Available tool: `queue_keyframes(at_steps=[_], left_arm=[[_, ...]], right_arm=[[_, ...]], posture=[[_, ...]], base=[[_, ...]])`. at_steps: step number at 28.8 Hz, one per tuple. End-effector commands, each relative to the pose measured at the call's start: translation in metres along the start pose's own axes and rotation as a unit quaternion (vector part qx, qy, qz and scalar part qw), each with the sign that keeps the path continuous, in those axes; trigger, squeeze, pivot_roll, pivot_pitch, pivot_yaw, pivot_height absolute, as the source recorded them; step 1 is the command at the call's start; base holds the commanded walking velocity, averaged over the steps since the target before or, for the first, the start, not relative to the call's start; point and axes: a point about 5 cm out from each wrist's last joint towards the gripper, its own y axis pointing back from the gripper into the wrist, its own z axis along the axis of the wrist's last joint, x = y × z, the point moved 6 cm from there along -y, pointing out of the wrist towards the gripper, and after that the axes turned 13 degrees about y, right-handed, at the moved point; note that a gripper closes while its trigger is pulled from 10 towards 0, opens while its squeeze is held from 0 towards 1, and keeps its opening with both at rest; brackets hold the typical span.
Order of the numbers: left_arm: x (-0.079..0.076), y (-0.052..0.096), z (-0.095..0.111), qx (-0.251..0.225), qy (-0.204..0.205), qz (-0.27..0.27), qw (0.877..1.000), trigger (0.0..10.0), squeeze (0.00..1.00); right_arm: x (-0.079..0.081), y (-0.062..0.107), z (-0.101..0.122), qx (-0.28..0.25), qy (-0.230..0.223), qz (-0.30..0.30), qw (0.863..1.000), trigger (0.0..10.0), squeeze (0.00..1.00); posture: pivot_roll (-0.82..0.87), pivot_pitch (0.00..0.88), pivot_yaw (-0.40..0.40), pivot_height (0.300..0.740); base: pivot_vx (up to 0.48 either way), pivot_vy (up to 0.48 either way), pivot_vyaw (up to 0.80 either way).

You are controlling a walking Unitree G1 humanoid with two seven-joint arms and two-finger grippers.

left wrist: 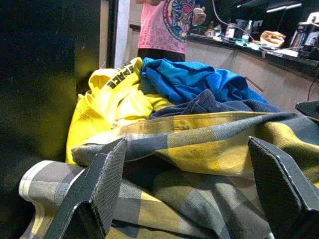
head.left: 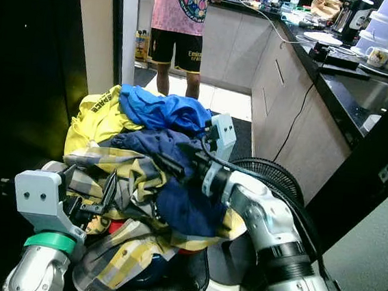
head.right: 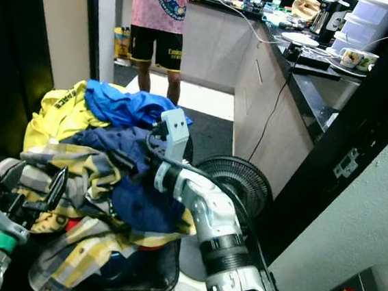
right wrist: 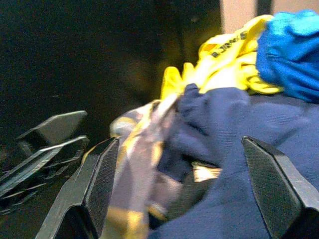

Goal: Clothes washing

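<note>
Both pincers wide, empty: left gripper at plaid shirt, right gripper over navy garment. I expect tangled laundry pile dragging off black basket.

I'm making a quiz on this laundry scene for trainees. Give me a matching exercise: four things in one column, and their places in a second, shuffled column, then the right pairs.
Things:
1. yellow jersey
2. bright blue shirt
3. fan
4. cups

Places:
A. on the black countertop
B. on the floor by the cabinets, to the right of the laundry pile
C. at the far left of the pile, next to the dark wall
D. on top of the pile at its far side, right of the yellow jersey

Pairs: 1-C, 2-D, 3-B, 4-A
</note>
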Motion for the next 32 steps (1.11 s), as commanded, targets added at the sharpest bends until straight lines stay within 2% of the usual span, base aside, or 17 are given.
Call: queue_keyframes(at_steps=[1,2,3,5,6,7,8,9,11,12,14,15,18,25,27,32], left_arm=[[-0.002,0.003,0.000,0.004,0.003,-0.004,1.000,10.0,0.00],[-0.002,0.003,0.000,0.004,0.003,-0.004,1.000,10.0,0.00],[-0.002,0.003,0.000,0.003,0.003,-0.004,1.000,10.0,0.00],[-0.003,0.003,0.000,0.003,0.004,-0.006,1.000,10.0,0.00],[-0.004,0.003,0.000,0.003,0.004,-0.006,1.000,10.0,0.00],[-0.004,0.003,0.000,0.003,0.004,-0.006,1.000,10.0,0.00],[-0.004,0.003,0.000,0.003,0.004,-0.007,1.000,10.0,0.00],[-0.004,0.003,0.000,0.003,0.004,-0.007,1.000,10.0,0.00],[-0.003,0.002,0.000,0.002,0.003,-0.008,1.000,10.0,0.00],[-0.003,0.002,0.000,0.002,0.003,-0.008,1.000,10.0,0.00],[-0.003,0.002,0.000,0.002,0.002,-0.009,1.000,10.0,0.00],[-0.003,0.002,0.000,0.002,0.002,-0.009,1.000,10.0,0.00],[-0.004,0.003,0.000,0.001,0.002,-0.010,1.000,10.0,0.00],[-0.004,0.003,0.000,0.002,0.003,-0.010,1.000,10.0,0.00],[-0.005,0.001,-0.001,0.006,0.002,-0.015,1.000,10.0,0.00],[-0.007,0.001,-0.003,0.014,0.002,-0.021,1.000,10.0,0.00]], right_arm=[[0.000,0.004,-0.002,0.003,-0.004,0.003,1.000,10.0,1.00],[0.000,0.004,-0.002,0.003,-0.004,0.003,1.000,10.0,1.00],[-0.012,0.008,-0.007,0.012,-0.002,-0.033,0.999,10.0,1.00],[-0.048,0.018,-0.011,0.014,-0.012,-0.140,0.990,10.0,1.00],[-0.058,0.022,-0.011,0.013,-0.017,-0.171,0.985,10.0,1.00],[-0.058,0.022,-0.011,0.013,-0.017,-0.171,0.985,10.0,1.00],[-0.074,0.029,-0.006,-0.005,-0.020,-0.219,0.975,10.0,1.00],[-0.074,0.029,-0.006,-0.005,-0.020,-0.219,0.975,10.0,1.00],[-0.096,0.043,0.007,-0.035,-0.009,-0.289,0.957,10.0,1.00],[-0.096,0.043,0.007,-0.035,-0.009,-0.289,0.957,10.0,1.00],[-0.112,0.058,0.019,-0.056,0.022,-0.344,0.937,10.0,1.00],[-0.112,0.058,0.019,-0.056,0.022,-0.344,0.937,10.0,1.00],[-0.124,0.073,0.024,-0.062,0.043,-0.387,0.919,10.0,1.00],[-0.125,0.070,0.014,-0.052,0.028,-0.376,0.925,10.0,1.00],[-0.123,0.053,0.009,-0.042,0.011,-0.356,0.934,10.0,1.00],[-0.127,0.040,0.010,-0.032,0.002,-0.361,0.932,10.0,1.00]], posture=[[0.09,0.052,-0.063,0.740],[0.09,0.052,-0.063,0.740],[0.09,0.049,-0.062,0.740],[0.09,0.045,-0.061,0.740],[0.09,0.045,-0.061,0.740],[0.09,0.045,-0.061,0.740],[0.09,0.041,-0.060,0.740],[0.09,0.041,-0.060,0.740],[0.09,0.039,-0.057,0.740],[0.09,0.039,-0.057,0.740],[0.09,0.036,-0.059,0.740],[0.09,0.036,-0.059,0.740],[0.10,0.035,-0.062,0.740],[0.09,0.037,-0.058,0.740],[0.08,0.058,-0.041,0.740],[0.08,0.080,-0.041,0.740]], base=[[0.000,0.000,0.00],[0.000,0.000,0.00],[0.000,0.000,0.00],[0.000,0.000,0.00],[0.000,0.000,0.00],[0.000,0.000,0.00],[0.000,0.000,0.00],[0.000,0.000,0.00],[0.000,0.000,0.00],[0.000,0.000,0.00],[0.000,0.000,0.00],[0.000,0.000,0.00],[0.000,0.000,0.00],[0.000,0.000,0.00],[0.000,0.000,0.00],[0.000,0.000,0.00]])
